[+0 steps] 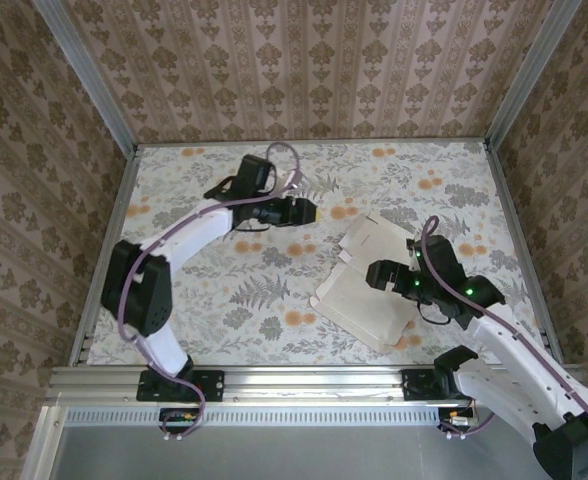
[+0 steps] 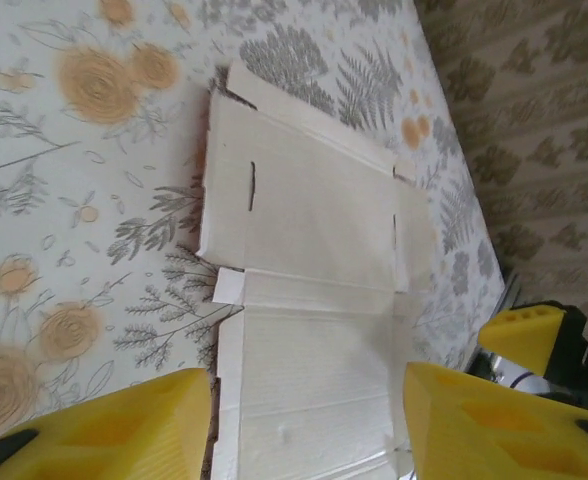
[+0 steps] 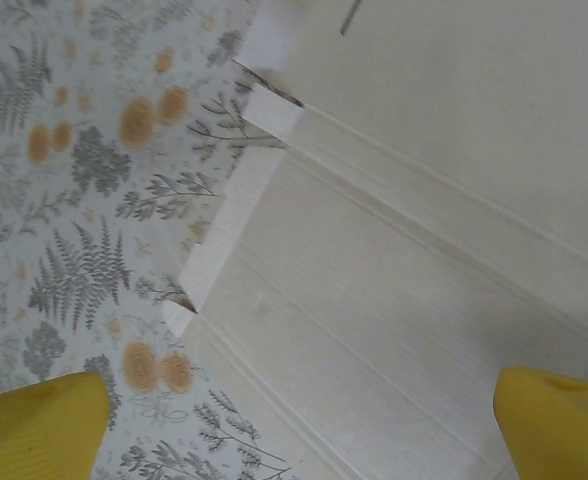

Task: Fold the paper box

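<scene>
The paper box (image 1: 369, 285) is a flat die-cut sheet lying off-white side up on the right half of the table, with tabs along its edges. My left gripper (image 1: 312, 212) hovers to the left of the sheet and apart from it. In the left wrist view the sheet (image 2: 314, 250) lies ahead of the left gripper (image 2: 309, 400), whose yellow fingers are open and hold nothing. My right gripper (image 1: 376, 275) hangs over the sheet's near right part. In the right wrist view it (image 3: 299, 430) is wide open above the card (image 3: 424, 250), gripping nothing.
The table (image 1: 224, 290) is covered by a floral cloth. Wallpapered walls close it in at the back and on both sides, and a metal rail (image 1: 304, 378) runs along the near edge. The right gripper's yellow finger (image 2: 524, 335) shows in the left wrist view beyond the sheet.
</scene>
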Controlling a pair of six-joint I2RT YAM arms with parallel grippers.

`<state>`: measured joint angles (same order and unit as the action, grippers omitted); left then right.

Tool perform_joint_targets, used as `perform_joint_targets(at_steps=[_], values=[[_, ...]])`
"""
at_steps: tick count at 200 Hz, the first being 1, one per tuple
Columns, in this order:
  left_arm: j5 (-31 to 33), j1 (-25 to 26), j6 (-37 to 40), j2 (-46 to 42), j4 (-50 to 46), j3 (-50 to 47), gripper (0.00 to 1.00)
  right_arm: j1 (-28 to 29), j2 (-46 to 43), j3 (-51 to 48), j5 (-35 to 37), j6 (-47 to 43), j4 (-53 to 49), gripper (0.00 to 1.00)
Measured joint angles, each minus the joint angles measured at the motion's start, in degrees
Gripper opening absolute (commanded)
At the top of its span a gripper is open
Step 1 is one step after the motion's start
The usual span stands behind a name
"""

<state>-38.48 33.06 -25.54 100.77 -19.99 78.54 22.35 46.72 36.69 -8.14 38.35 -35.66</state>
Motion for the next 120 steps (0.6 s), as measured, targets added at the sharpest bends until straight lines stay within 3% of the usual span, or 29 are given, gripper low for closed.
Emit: perform_joint_targets(at_steps=[68,120], values=[[7.5,7.4,13.9,25.1,-16.7,27.6,0.52,2.9,4.9,-7.7,-0.3,4.3,7.9,1.00],[11.4,9.0,19.5,36.3,-24.5,42.0,0.53,9.0,11.0,-9.5,-0.2,6.5,13.4,1.00]])
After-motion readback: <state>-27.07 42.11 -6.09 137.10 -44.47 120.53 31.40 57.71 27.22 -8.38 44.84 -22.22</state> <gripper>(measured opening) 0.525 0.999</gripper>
